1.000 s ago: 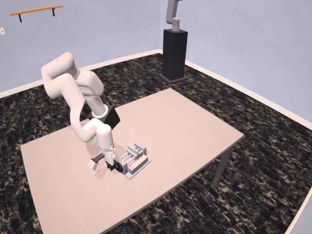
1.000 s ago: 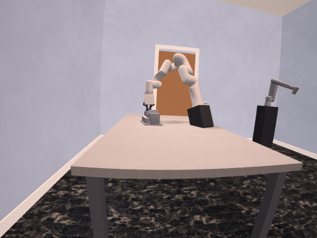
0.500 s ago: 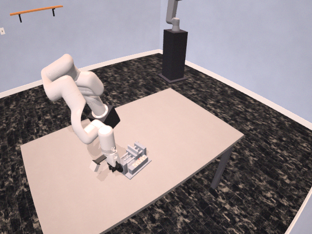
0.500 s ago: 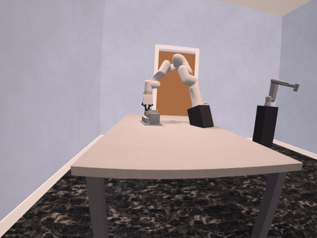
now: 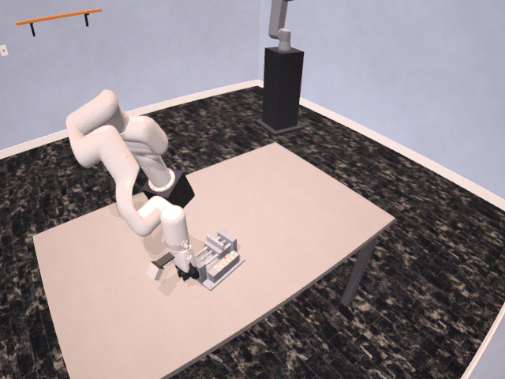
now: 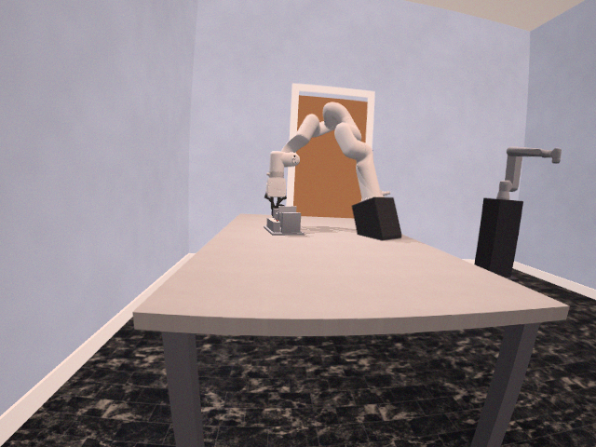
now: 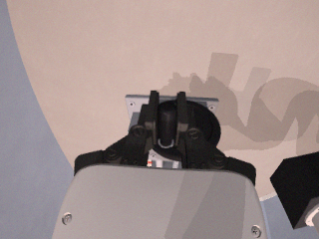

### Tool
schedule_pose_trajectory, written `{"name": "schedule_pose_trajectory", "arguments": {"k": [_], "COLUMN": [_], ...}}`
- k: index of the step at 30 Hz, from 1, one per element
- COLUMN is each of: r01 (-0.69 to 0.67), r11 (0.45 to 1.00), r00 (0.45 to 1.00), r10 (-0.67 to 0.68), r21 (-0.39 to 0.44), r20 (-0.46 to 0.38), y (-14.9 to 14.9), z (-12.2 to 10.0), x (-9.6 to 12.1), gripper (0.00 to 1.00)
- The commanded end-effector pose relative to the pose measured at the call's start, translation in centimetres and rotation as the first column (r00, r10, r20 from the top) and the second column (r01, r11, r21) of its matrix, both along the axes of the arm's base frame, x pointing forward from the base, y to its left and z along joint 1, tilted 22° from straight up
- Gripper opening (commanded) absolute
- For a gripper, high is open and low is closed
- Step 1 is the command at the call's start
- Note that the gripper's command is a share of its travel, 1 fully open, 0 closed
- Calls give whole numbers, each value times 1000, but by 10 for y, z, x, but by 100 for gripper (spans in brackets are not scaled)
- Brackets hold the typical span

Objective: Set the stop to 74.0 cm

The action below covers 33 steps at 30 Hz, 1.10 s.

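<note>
On near side of the stop rig [image 5: 211, 286] [image 6: 284, 234] [image 7: 171, 98], the handwheel [image 7: 213, 124] is a round black disc w/ a stubby dark grip [image 7: 166, 121]. Claw [image 5: 188, 277] [image 6: 277, 213] [image 7: 167, 103] is nearly closed, fingers clamped on that grip. Rig is grey, w/ rods, block & pale scale strip; digits too small to read. Tabletop [image 5: 260, 196] [image 6: 331, 274] [image 7: 90, 45] extends past rig's baseplate; black arm base [image 5: 185, 191] [image 6: 377, 219] [image 7: 299, 184] well apart from rig.

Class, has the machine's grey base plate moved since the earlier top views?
No. The grey base plate keeps its place on the tabletop, well in from the table's edges.
</note>
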<state>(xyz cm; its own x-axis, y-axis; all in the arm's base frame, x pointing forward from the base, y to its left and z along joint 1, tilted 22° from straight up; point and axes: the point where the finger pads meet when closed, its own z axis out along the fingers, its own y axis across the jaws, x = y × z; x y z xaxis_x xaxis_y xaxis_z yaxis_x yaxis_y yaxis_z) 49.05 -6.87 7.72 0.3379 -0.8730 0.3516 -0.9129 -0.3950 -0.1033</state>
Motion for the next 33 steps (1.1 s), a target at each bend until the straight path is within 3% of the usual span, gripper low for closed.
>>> {"name": "schedule_pose_trajectory", "arguments": {"k": [1, 33], "r01": [0, 0], "r11": [1000, 1000], "r00": [1000, 1000], "r10": [0, 0], "r21": [-1, -1], "r20": [0, 0], "y": [0, 1], "z": [0, -3], "x": [1, 5], "gripper": [6, 6]}}
